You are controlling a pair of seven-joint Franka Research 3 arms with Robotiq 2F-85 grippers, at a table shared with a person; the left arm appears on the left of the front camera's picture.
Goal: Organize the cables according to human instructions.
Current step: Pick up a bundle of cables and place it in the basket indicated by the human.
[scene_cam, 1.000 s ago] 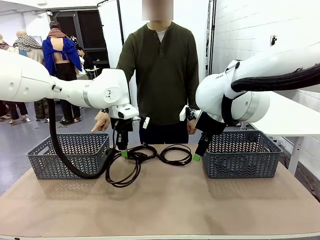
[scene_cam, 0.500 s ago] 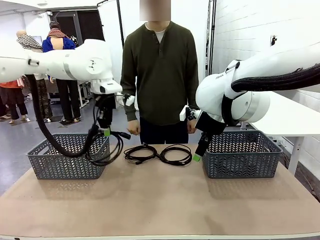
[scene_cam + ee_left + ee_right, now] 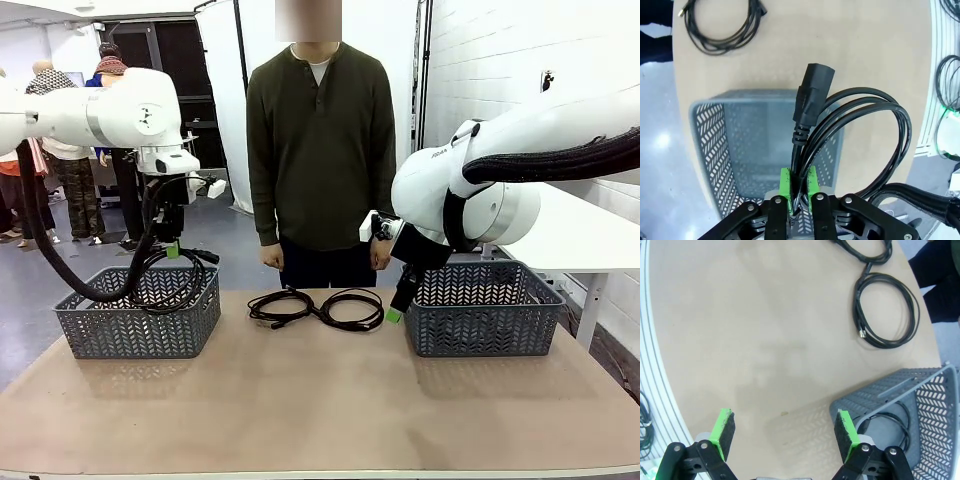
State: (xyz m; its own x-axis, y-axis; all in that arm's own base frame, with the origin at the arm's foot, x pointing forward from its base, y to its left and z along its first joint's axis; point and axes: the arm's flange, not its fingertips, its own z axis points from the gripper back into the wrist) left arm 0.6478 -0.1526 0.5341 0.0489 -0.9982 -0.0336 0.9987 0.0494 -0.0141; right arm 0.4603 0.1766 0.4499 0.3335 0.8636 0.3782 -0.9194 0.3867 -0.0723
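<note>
My left gripper (image 3: pixel 172 251) is shut on a black cable (image 3: pixel 172 274), whose loops hang just above the left grey basket (image 3: pixel 140 330). The left wrist view shows its green pads (image 3: pixel 785 184) pinching the cord (image 3: pixel 860 117), the chunky plug (image 3: pixel 813 97) sticking out over the basket (image 3: pixel 710 145). Two more cables (image 3: pixel 283 305) (image 3: pixel 351 308) lie coiled at the table's far middle, in front of the human (image 3: pixel 320 140). My right gripper (image 3: pixel 395 308) hangs open beside the right basket (image 3: pixel 485 325). In the right wrist view its jaws (image 3: pixel 785 432) stand wide over bare table, and one cable (image 3: pixel 888 310) lies ahead.
The right basket (image 3: pixel 910 385) holds a coiled cable (image 3: pixel 890 424). The person stands at the far edge with both hands down. My left arm's thick corrugated hose (image 3: pixel 60 270) droops beside the left basket. A white table (image 3: pixel 580 240) stands at the right.
My left arm has lifted a cable from the table's middle and carried it left, over the left basket. The person's pointing hand has dropped to the side. The right arm has not moved.
</note>
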